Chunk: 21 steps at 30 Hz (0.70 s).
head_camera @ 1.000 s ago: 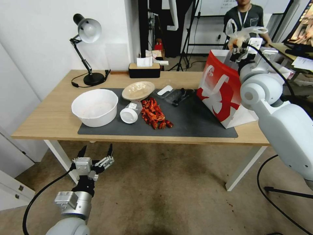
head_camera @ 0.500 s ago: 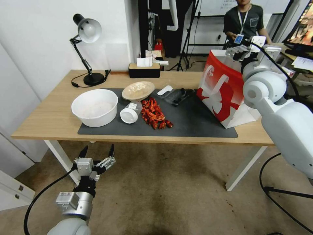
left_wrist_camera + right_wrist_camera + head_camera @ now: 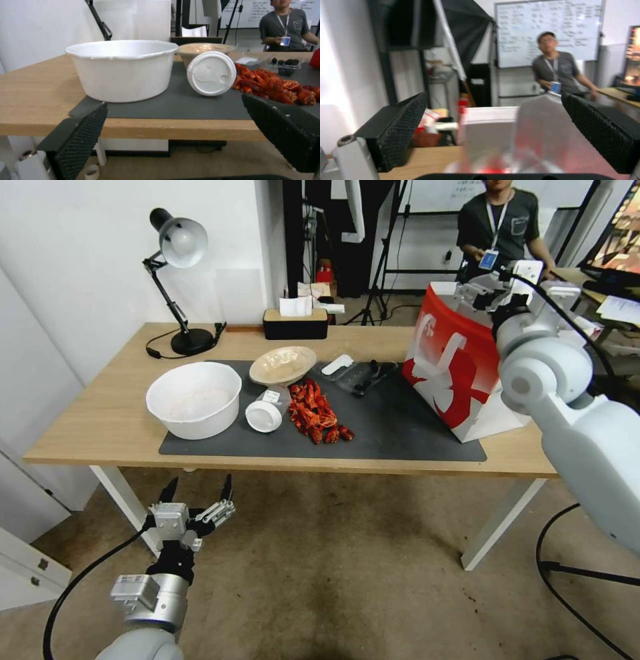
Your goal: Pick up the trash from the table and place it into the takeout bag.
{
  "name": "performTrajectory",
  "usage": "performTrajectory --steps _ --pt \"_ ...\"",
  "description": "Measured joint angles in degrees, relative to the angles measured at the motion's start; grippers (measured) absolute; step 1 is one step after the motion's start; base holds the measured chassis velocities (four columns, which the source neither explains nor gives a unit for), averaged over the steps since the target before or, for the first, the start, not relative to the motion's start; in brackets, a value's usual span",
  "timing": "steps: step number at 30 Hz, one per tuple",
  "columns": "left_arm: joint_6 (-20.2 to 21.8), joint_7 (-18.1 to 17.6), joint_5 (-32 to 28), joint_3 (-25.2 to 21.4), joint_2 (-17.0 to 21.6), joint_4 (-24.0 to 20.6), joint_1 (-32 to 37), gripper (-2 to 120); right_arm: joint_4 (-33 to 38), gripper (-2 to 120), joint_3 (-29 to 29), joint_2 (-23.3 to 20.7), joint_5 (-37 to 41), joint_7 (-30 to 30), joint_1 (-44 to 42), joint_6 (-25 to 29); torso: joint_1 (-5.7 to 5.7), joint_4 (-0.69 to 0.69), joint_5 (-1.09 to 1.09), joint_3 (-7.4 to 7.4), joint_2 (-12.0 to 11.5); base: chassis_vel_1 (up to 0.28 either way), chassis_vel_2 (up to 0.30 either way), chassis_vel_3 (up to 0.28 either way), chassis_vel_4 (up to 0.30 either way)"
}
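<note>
The red and white takeout bag (image 3: 453, 370) stands open at the right end of the table (image 3: 100, 410); its silvery lining (image 3: 520, 140) lies just under my right gripper (image 3: 485, 292) (image 3: 493, 135), which hovers over the bag's mouth, open and holding nothing. On the dark mat (image 3: 400, 437) lie red shells (image 3: 317, 413) (image 3: 273, 86), a white-lidded clear cup (image 3: 265, 413) (image 3: 211, 73) on its side and a beige shallow bowl (image 3: 283, 365) (image 3: 205, 48). My left gripper (image 3: 197, 493) (image 3: 176, 135) hangs open in front of the table's front edge, level with the cup.
A big white bowl (image 3: 193, 400) (image 3: 123, 70) sits at the mat's left end. A clear tray with dark bits (image 3: 363, 377) and a white lid piece (image 3: 338, 364) lie behind the shells. A black desk lamp (image 3: 180, 287) and tissue box (image 3: 295, 323) stand at the back.
One second ago my right gripper held a knotted clear bag above the takeout bag. It has let go, the clear bag is gone from sight, and the arm has shifted slightly right.
</note>
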Motion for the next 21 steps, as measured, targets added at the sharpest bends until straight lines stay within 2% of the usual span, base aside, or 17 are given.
performTrajectory --steps 1,5,7,8,10,11,13,15,17,18,21 --pt "-0.21 0.11 0.05 0.1 -0.02 0.09 -0.02 100 2.1 100 1.37 -0.31 -0.18 -1.43 -2.84 2.46 0.0 0.01 0.0 0.0 0.0 0.0 0.0 0.0 0.0" --pt "-0.41 0.22 0.11 0.48 -0.11 0.48 0.01 100 5.84 100 4.25 -0.34 -0.72 -4.1 -8.95 5.84 0.0 0.0 0.01 0.0 0.0 0.0 0.0 0.0 0.0" --pt "-0.81 0.41 0.03 0.66 -0.14 1.04 -0.14 100 10.65 100 7.36 0.11 -3.11 -7.11 -18.52 9.46 0.0 0.01 0.02 0.0 0.0 0.0 0.0 0.0 0.0" --pt "-0.81 0.41 0.03 0.66 -0.14 1.04 -0.14 100 10.65 100 7.36 0.11 -3.11 -7.11 -18.52 9.46 0.0 0.01 0.02 0.0 0.0 0.0 0.0 0.0 0.0" --pt "-1.11 0.59 -0.17 0.66 -0.02 1.49 -0.42 100 14.1 100 10.27 1.07 -5.33 -8.56 -26.28 11.51 0.0 -0.01 -0.02 0.0 0.0 0.0 0.0 0.0 0.0" --pt "-1.11 0.59 -0.17 0.66 -0.02 1.49 -0.42 100 14.1 100 10.27 1.07 -5.33 -8.56 -26.28 11.51 0.0 -0.01 -0.02 0.0 0.0 0.0 0.0 0.0 0.0" --pt "-1.15 0.82 -0.78 0.76 0.17 1.77 -0.6 100 17.18 100 14.04 2.79 -10.17 -10.64 -36.98 14.74 0.0 0.0 -0.01 -0.01 0.0 0.0 0.0 0.0 0.0" --pt "-1.15 0.87 -0.88 0.81 0.18 1.8 -0.6 100 17.44 100 14.37 3.01 -10.74 -10.88 -38.11 15.2 -0.01 0.0 -0.01 -0.01 0.0 0.0 0.0 0.0 0.0" --pt "-1.27 1.15 -1.09 0.99 0.32 2.23 -0.61 100 18.75 100 16.61 5.61 -15.22 -13.1 -47.11 19.13 -0.01 0.0 -0.01 -0.01 0.0 0.0 0.0 0.0 0.0" --pt "-1.27 1.15 -1.09 0.99 0.32 2.23 -0.61 100 18.75 100 16.61 5.61 -15.22 -13.1 -47.11 19.13 -0.01 0.0 -0.01 -0.01 0.0 0.0 0.0 0.0 0.0" --pt "-1.46 1.26 -1.18 1.16 0.51 2.76 -0.69 100 17.64 100 17.62 11.06 -20.87 -15.39 -56.07 25.14 -0.01 0.0 -0.01 0.0 0.0 0.0 0.0 0.0 0.0"
